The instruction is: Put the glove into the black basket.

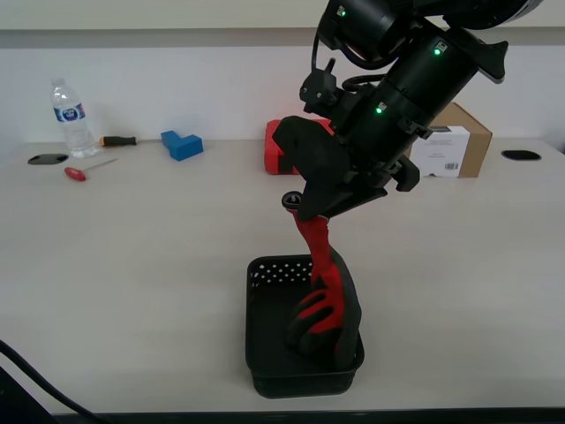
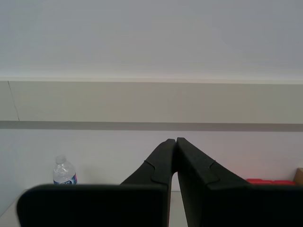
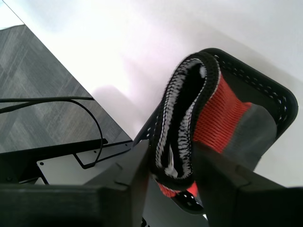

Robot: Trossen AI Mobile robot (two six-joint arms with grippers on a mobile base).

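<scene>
The red knit glove (image 1: 325, 300) hangs by its cuff from my first gripper (image 1: 309, 208). Its dark grey fingers rest crumpled inside the black basket (image 1: 265, 371), which stands near the table's front edge. In the first wrist view the black-edged cuff (image 3: 182, 123) is pinched between the jaws of my first gripper (image 3: 173, 161), with the perforated basket (image 3: 279, 99) below. My second gripper (image 2: 176, 142) is shut and empty. It points at the wall, well above the table.
Along the back of the table stand a water bottle (image 1: 71, 119), two screwdrivers (image 1: 84, 170), a blue block (image 1: 182, 144), a red tool case (image 1: 281, 146) and a cardboard box (image 1: 459, 137). The table's front edge is just in front of the basket.
</scene>
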